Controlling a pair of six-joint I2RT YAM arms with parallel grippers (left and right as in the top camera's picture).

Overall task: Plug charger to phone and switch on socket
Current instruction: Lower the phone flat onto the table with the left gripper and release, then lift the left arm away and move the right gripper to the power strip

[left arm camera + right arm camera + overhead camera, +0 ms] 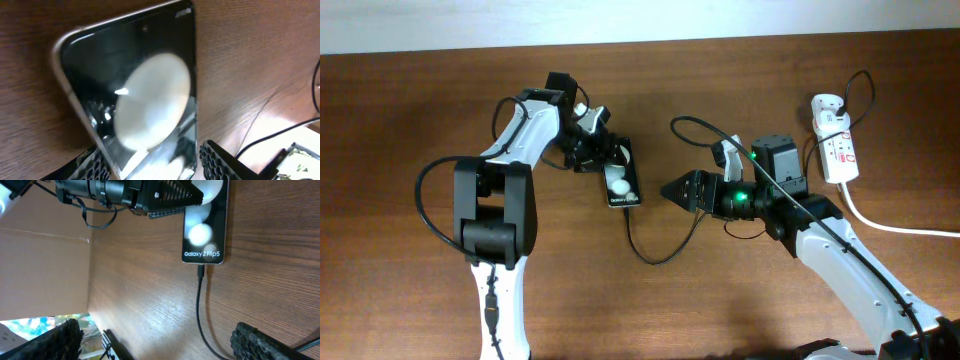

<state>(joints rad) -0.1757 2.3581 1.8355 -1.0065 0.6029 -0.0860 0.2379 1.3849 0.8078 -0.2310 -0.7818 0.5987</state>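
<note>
Tbl [400,120]: dark brown wood-grain top, fills nearly all of overhead view. Pale strip [620,20] along far edge, can't tell what. R wrist view: plain brown cardboard-like panel [45,265] at left, blurry colourful bits [30,325] below it, unidentifiable.

This looks like a robotics lab bench rather than a home or a shop. A white-and-black left arm [495,200] and right arm [850,260], with exposed wiring and a lit green lamp [740,196], stand at a plain wood-grain desk [400,120]. On the desk lie a phone [620,180], a thin black cable [660,250] and a white power strip [837,150]. A plain brown board [45,270] shows beyond the desk.
</note>
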